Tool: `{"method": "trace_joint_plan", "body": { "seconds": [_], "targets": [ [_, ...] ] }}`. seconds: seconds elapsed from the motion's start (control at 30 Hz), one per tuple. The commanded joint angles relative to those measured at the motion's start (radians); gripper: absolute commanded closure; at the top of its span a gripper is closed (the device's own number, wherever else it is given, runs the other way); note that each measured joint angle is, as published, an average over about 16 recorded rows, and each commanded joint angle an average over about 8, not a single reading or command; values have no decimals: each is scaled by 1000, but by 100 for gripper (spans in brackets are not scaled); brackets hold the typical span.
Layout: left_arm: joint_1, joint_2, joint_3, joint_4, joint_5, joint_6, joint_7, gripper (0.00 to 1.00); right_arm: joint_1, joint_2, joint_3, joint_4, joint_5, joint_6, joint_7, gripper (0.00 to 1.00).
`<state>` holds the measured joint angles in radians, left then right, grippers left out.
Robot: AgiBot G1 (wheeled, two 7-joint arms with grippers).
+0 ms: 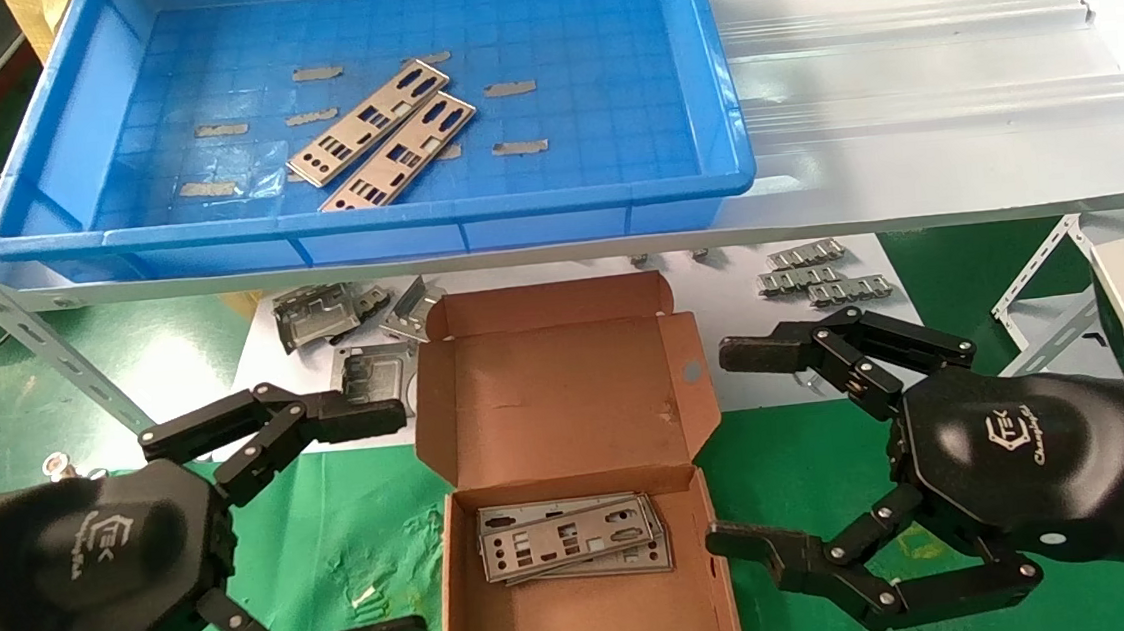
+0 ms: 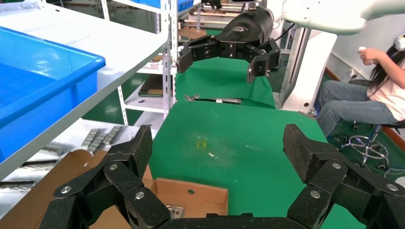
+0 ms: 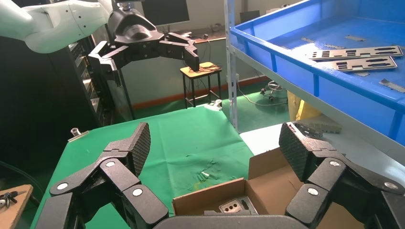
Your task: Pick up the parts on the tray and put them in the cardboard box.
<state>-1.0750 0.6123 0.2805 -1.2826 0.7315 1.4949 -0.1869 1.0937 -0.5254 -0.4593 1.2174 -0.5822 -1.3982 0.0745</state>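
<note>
Both grippers (image 1: 393,519) (image 1: 723,448) empty, flanking cardboard box (image 1: 582,575).

2 parts (image 1: 382,136) on tray (image 1: 49,165)

Green table (image 1: 358,532) carries cardboard box (image 1: 584,595); white shelf (image 1: 904,78) carries tray (image 1: 37,146)

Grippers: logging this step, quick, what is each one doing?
Left gripper: open, holding nothing, left of the cardboard box.
Right gripper: open, holding nothing, right of it.
</note>
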Motion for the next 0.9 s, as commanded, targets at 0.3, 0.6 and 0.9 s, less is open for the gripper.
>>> {"method": "trace_joint_plan", "body": {
  "seconds": [0.3,0.6,0.9],
  "targets": [
    [0,0,0,0,0,0,0,0,0,0,0,0,0,0,0,0],
    [0,0,0,0,0,0,0,0,0,0,0,0,0,0,0,0],
    [0,0,0,0,0,0,0,0,0,0,0,0,0,0,0,0]
  ]
}}
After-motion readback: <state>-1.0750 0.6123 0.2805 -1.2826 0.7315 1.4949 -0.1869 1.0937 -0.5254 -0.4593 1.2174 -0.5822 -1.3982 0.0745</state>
